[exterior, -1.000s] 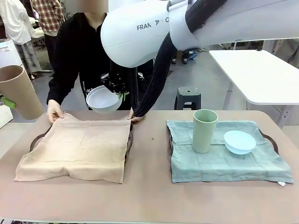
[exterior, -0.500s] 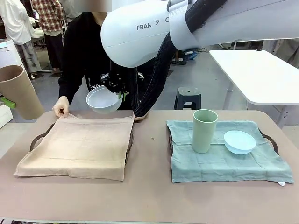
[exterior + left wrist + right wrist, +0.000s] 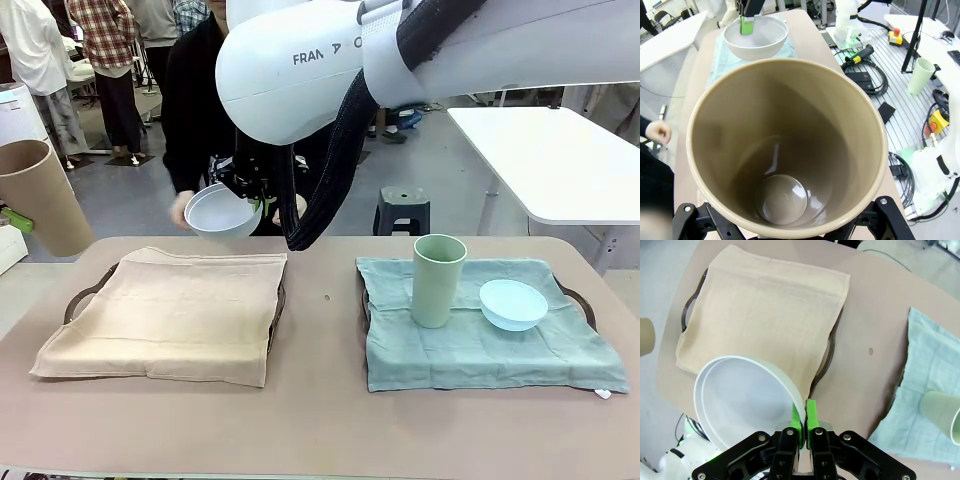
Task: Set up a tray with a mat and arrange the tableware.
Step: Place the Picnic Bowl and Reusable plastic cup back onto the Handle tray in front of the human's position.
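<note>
The table [image 3: 320, 430] carries two trays side by side. The left tray [image 3: 78, 297] lies under a tan mat [image 3: 165, 315] with nothing on it; the right tray [image 3: 580, 300] lies under a green mat [image 3: 480, 345] — on that mat stand the green tumbler [image 3: 438, 280], upright near its far left part, and the blue bowl [image 3: 513, 304] just right of the tumbler, apart from it. The right arm [image 3: 330, 60] reaches across the middle, and the right gripper [image 3: 804, 427] has its green pads pinched tight on the rim of the white bowl [image 3: 222, 212], which hangs tilted in the air above the far edge of the tan mat. A person [image 3: 205, 100] in black stands at the far side, one hand [image 3: 181, 208] just behind the white bowl. At the far left the tan tumbler [image 3: 42, 196] is held off the table, tilted — in the left wrist view its body sits between the jaws of the left gripper [image 3: 785, 220], which stand wide around it.
</note>
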